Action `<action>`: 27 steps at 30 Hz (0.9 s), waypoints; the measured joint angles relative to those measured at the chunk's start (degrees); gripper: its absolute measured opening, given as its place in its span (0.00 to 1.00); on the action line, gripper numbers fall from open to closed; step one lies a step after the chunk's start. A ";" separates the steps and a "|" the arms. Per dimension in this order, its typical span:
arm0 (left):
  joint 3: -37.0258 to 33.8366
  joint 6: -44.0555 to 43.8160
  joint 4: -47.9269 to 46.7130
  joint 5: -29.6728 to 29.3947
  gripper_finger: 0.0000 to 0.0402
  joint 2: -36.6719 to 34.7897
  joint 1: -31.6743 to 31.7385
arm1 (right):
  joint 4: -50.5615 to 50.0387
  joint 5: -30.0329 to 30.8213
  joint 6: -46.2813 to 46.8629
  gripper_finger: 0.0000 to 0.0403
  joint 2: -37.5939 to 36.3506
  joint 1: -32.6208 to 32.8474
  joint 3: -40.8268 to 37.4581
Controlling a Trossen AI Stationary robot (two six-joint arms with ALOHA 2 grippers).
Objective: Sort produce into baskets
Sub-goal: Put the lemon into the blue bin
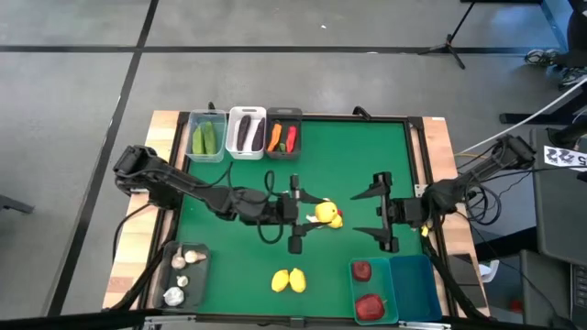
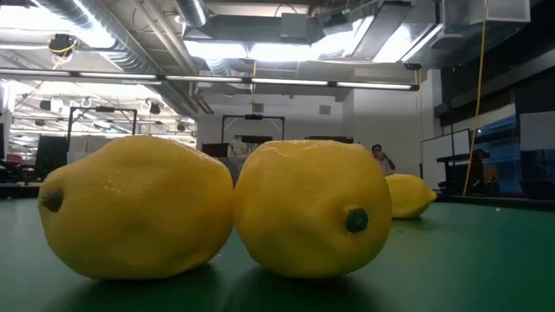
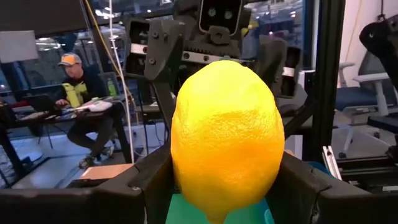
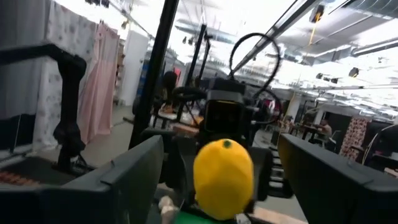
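High view shows our left gripper (image 1: 310,213) holding a lemon (image 1: 325,214) over the middle of the green bench (image 1: 367,156). Our right gripper (image 1: 374,213) faces it, wide and holding nothing.

No legible wording is found; only indistinct dark digits are seen on a white tag (image 1: 563,157) beside the bench (image 1: 367,165).

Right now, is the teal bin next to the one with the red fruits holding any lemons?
No. In the high view that teal bin shows only bare floor, and three lemons lie loose on the green mat.
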 joint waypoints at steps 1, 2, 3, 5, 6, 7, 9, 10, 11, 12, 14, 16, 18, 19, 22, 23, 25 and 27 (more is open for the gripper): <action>0.00 -0.04 0.35 0.45 0.52 0.38 0.28 | -0.71 0.00 0.02 0.79 0.43 0.00 0.43; -0.01 -0.05 0.36 0.73 0.52 0.54 0.48 | -1.10 0.00 0.00 0.79 0.85 0.00 0.93; -0.07 -0.05 0.27 0.81 0.52 0.58 0.60 | -1.05 0.00 0.04 0.79 1.20 -0.02 1.31; -0.07 -0.06 0.50 0.90 0.52 0.57 0.91 | -0.99 0.00 0.04 0.79 1.84 -0.02 1.95; -0.07 -0.03 0.74 0.92 0.52 0.52 0.93 | -1.01 0.00 0.07 0.79 2.26 -0.09 2.26; -0.07 -0.06 1.18 0.92 0.52 0.52 0.93 | -1.02 0.00 0.13 0.79 2.74 -0.47 2.57; -0.07 0.17 2.49 1.29 0.52 0.52 0.91 | -1.10 -0.13 1.47 0.79 3.74 -1.60 3.20; -0.07 0.48 2.96 1.86 0.52 0.52 0.91 | -1.17 -0.18 2.58 0.79 4.22 -2.25 3.48; -0.07 0.68 3.19 2.54 0.52 0.48 0.91 | -1.40 -0.13 3.77 0.79 4.73 -3.03 3.84; -0.07 0.76 3.19 2.76 0.52 0.47 0.91 | -1.69 -0.17 4.74 0.79 5.35 -3.91 4.22; -0.07 0.74 2.82 2.96 0.52 0.49 0.86 | -1.74 -0.88 4.94 0.79 6.48 -5.26 4.66; -0.07 0.72 2.55 2.97 0.52 0.52 0.88 | -1.88 -1.66 5.27 0.79 7.23 -5.88 5.28; -0.07 0.71 2.59 2.97 0.52 0.49 0.88 | -1.76 -3.29 5.50 0.79 7.52 -6.51 5.80; -0.07 0.76 2.55 2.97 0.52 0.49 0.88 | -1.79 -4.02 5.92 0.79 7.71 -6.80 6.03; -0.07 0.97 2.52 2.97 0.52 0.49 0.88 | -2.37 -4.93 6.30 0.79 7.82 -7.18 6.11; -0.07 0.97 2.57 2.97 0.52 0.49 0.88 | -2.47 -5.10 6.34 0.79 7.82 -7.19 6.11; -0.07 1.07 2.51 2.97 0.52 0.49 0.91 | -2.62 -5.12 6.56 0.79 7.82 -7.08 6.11; -0.07 1.23 2.51 2.97 0.52 0.49 0.95 | -3.12 -5.16 6.71 0.79 7.82 -7.04 6.11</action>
